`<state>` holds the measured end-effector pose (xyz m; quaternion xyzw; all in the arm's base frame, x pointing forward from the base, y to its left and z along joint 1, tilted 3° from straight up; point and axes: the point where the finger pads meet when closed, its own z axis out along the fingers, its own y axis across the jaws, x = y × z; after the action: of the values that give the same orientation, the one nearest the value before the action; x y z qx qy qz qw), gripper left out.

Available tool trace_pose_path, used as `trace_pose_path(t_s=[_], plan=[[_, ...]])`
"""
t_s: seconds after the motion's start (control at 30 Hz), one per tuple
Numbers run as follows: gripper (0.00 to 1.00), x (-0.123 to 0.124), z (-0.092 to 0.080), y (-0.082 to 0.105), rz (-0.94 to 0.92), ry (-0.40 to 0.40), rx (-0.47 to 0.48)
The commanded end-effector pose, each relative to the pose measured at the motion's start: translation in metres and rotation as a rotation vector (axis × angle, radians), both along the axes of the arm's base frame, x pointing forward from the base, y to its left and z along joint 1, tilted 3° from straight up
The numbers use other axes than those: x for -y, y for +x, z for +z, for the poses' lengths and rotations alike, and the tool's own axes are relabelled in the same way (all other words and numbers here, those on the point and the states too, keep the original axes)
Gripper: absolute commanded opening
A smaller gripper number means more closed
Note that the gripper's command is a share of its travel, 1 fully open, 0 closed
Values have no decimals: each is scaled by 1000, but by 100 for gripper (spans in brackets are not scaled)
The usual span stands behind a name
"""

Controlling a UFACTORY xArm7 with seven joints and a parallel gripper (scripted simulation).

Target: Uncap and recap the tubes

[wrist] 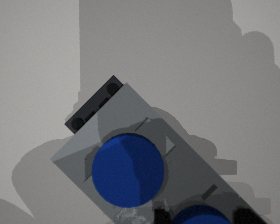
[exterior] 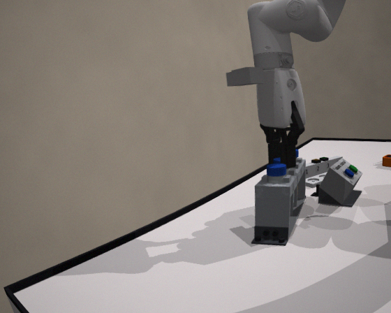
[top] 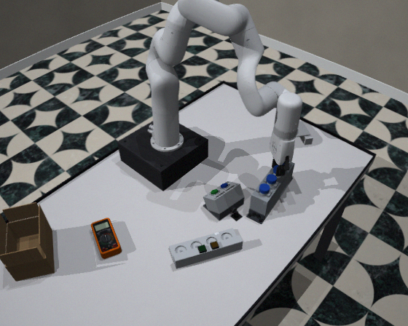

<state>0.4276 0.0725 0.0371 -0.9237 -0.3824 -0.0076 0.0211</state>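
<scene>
Tube block [top: 269,204] on the white table [top: 140,291], beside the key box [top: 224,200] — we see our gripper [exterior: 283,154] lowered onto it, fingers pinching a blue cap [wrist: 198,216] that the wrist view cuts off at its lower edge. Which tube this is we cannot tell for certain; neighbouring caps [top: 264,188] sit uncovered. Cap tray [top: 205,247] lies well apart, its nests hard to read.

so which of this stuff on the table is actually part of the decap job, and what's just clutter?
Job:
- decapping station with its blue caps
- cap tray
- key housing, blue and green keys
- arm's jaws, shut on a blue cap

Lying about:
- orange multimeter
- open cardboard box
</scene>
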Motion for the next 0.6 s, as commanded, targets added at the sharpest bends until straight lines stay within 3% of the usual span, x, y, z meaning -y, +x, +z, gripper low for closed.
trace_pose_path(t_s=[0.0, 0.13, 0.57], plan=[[0, 0, 1, 1, -1, 1, 3], [0, 0, 1, 1, -1, 1, 3], [0, 0, 2, 1, 649, 1, 33]])
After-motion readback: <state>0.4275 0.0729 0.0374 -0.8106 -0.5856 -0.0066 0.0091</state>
